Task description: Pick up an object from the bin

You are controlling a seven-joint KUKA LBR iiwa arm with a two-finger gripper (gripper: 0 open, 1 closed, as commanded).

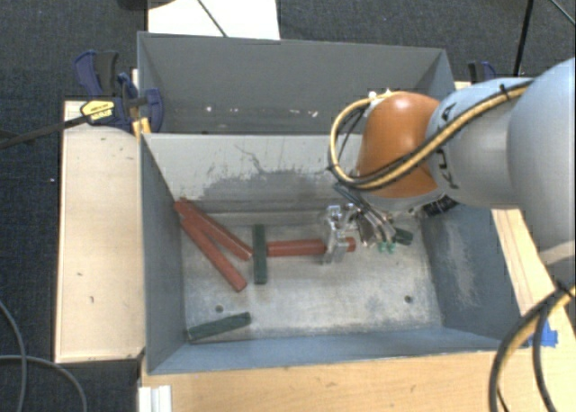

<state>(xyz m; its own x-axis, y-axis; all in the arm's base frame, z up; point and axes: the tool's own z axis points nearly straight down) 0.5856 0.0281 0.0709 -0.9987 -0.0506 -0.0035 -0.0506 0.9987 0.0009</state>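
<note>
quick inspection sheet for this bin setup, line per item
surface: grey metal bin, floor scuffed
job's things: short red bar flat mid-bin, right end at the hand
clutter: two long red-brown bars diagonal at left; dark green bar at the short bar's left end; second dark green bar by the front-left wall
grippers: hand low at the red bar's right end; grip cannot be told
cables: yellow-black cables looped round the orange wrist cover
surroundings: dark carpet

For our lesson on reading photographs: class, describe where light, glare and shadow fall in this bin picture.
Camera view: lighting is soft and even across the bin floor; pale scuffs streak the back wall; the red sticks cast only thin shadows; the orange wrist cover shows a dull highlight and shades the gripper beneath.
</note>
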